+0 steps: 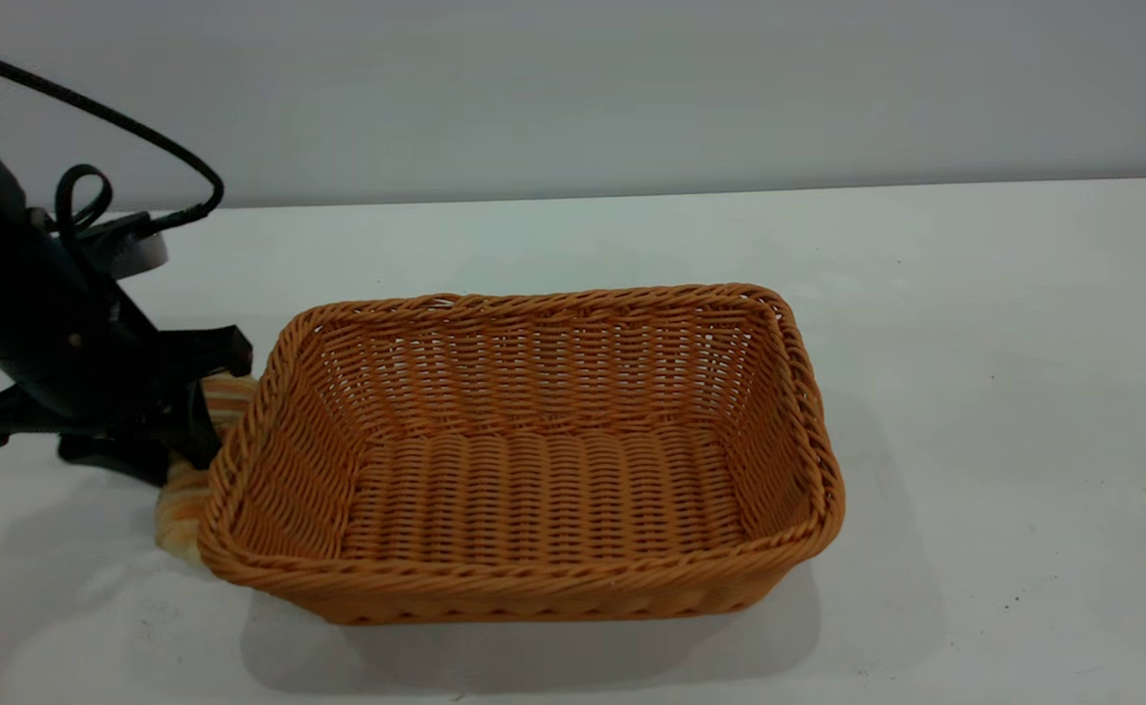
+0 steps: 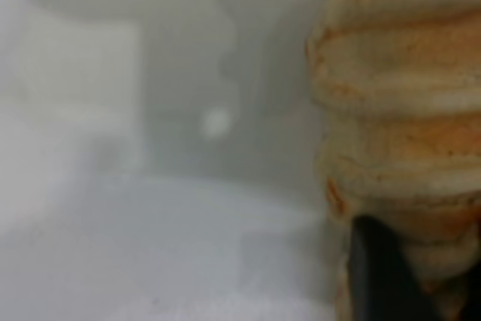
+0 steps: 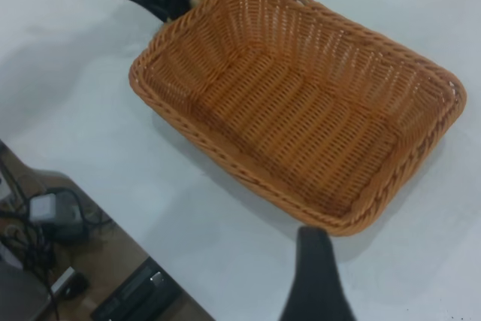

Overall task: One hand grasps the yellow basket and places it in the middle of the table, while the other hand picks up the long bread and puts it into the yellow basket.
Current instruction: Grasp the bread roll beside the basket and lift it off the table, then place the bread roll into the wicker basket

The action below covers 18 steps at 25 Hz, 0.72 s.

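The yellow basket point(image 1: 524, 460) stands empty on the white table point(image 1: 975, 392); it also shows in the right wrist view point(image 3: 293, 103). The long bread point(image 1: 181, 509), striped orange and cream, lies against the outside of the basket's left end, partly hidden by it. My left gripper point(image 1: 186, 431) comes down on the bread and is closing on it. In the left wrist view the bread point(image 2: 406, 110) fills the side next to one black finger point(image 2: 379, 276). My right gripper point(image 3: 421, 246) hovers open and empty above the table, off the basket's right end, with one finger point(image 3: 316, 276) showing.
The table's near edge shows in the right wrist view, with cables and devices point(image 3: 52, 216) on the floor below. The left arm's black cable point(image 1: 122, 127) loops above its wrist. A plain wall stands behind the table.
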Tool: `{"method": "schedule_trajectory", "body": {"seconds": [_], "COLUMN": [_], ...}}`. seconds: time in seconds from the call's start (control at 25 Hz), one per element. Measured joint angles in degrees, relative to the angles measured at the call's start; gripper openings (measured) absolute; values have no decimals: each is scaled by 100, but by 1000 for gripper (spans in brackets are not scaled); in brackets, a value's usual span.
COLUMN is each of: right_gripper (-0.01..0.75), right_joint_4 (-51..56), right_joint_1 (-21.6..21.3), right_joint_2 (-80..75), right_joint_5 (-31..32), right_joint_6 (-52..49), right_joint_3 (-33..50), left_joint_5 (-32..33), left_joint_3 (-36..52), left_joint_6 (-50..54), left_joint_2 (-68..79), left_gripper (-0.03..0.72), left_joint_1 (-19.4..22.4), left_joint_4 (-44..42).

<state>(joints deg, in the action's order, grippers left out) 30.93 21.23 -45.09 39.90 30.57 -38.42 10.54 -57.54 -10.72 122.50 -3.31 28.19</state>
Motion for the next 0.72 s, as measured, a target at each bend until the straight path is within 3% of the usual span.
{"method": "schedule_trajectory", "body": {"seconds": [0.12, 0.36, 0.72], "right_gripper": [546, 546, 546], "right_joint_4": [0, -1, -1], "right_joint_1": [0, 0, 0], "right_joint_2": [0, 0, 0], "right_joint_5": [5, 42, 174], "right_joint_6": [-20, -33, -99], "right_joint_3": [0, 0, 0], "left_joint_5": [-6, 32, 544], "left_joint_3": [0, 0, 0], "left_joint_6": [-208, -335, -323], "left_joint_2": [0, -202, -1739], "left_gripper": [73, 63, 63], "left_joint_1": [-11, -11, -173], "left_joint_4": [-13, -127, -86]}}
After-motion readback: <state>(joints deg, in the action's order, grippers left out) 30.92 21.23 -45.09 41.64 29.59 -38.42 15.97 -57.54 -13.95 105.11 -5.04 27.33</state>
